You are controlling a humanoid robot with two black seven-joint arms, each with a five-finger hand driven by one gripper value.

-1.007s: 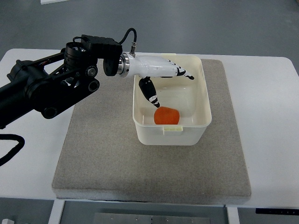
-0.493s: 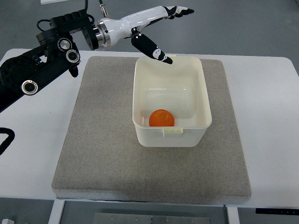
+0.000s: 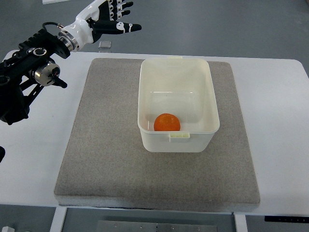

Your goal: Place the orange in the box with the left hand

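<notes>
The orange (image 3: 167, 123) lies inside the cream plastic box (image 3: 211, 106), near its front wall. The box stands on the grey felt mat (image 3: 106, 154). My left hand (image 3: 110, 18) is high at the top left of the view, well away from the box, its black fingers with white markings spread and holding nothing. Its black arm (image 3: 29, 67) comes in from the left edge. The right arm does not show.
The mat covers most of the white table (image 3: 280, 135). A small clear square object (image 3: 103, 45) lies on the floor beyond the table's far edge, below my left hand.
The left hand rose out of the box, leaving the orange inside, and swung back to the upper left. The orange rolled slightly and now rests still.
</notes>
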